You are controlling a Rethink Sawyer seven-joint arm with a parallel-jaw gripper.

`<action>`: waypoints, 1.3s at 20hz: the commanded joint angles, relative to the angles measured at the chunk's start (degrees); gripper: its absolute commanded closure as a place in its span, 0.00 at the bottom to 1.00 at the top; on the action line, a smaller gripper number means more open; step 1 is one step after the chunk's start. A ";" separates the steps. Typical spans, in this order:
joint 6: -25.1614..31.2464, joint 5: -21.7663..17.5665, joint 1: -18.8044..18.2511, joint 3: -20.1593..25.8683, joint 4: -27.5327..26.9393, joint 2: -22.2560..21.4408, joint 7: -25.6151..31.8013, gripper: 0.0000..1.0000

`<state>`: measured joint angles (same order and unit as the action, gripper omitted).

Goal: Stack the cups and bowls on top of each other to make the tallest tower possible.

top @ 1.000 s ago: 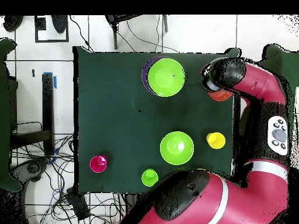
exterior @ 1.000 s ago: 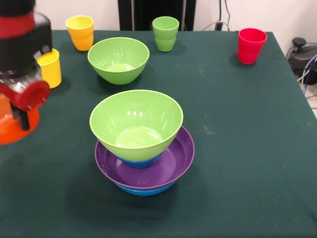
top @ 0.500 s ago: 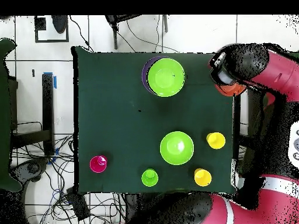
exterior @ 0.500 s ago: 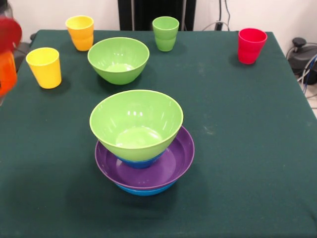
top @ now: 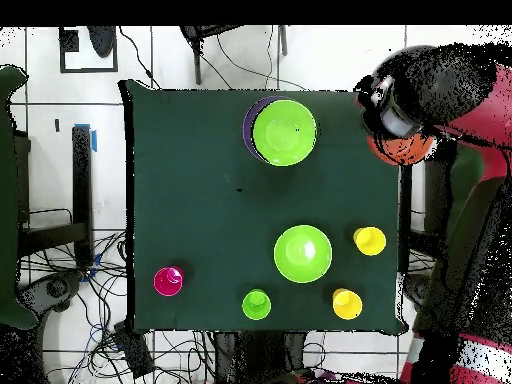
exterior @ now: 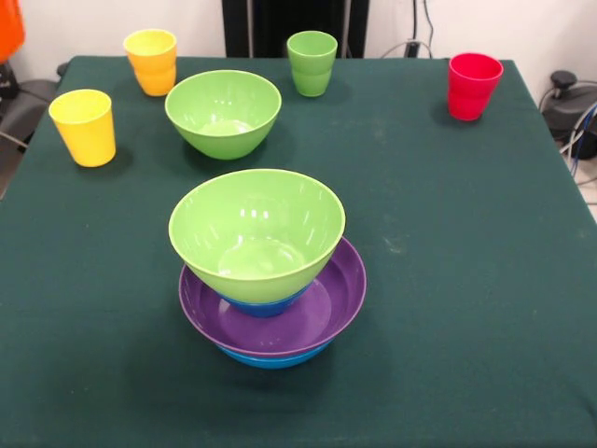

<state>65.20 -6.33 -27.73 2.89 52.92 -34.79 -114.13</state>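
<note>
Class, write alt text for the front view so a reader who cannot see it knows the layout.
A stack of bowls stands mid-table: green on small blue, on purple, on blue. Behind it sits a loose green bowl, with a yellow cup to its left and three cups beyond: orange-yellow, green, red. An orange object shows at the top left corner.

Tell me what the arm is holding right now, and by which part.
Apparently the small orange bowl, which sits right under the tool off the table's edge. The hold itself is hidden, so which part is gripped cannot be told.
</note>
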 commanded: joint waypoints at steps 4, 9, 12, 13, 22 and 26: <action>12.34 -0.34 5.08 2.95 -3.26 -4.26 1.36 1.00; 15.01 -0.98 7.08 4.29 -6.77 -4.51 4.05 1.00; 19.07 -1.38 9.01 4.43 -10.21 -4.65 4.09 1.00; 20.42 -1.45 9.61 4.50 -11.37 -4.62 4.02 1.00; 28.61 -2.54 13.99 3.66 -20.66 -2.62 2.93 1.00; 30.73 -2.87 15.13 3.51 -23.89 -1.44 3.37 1.00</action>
<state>87.82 -6.26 -14.48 3.18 33.70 -39.37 -114.13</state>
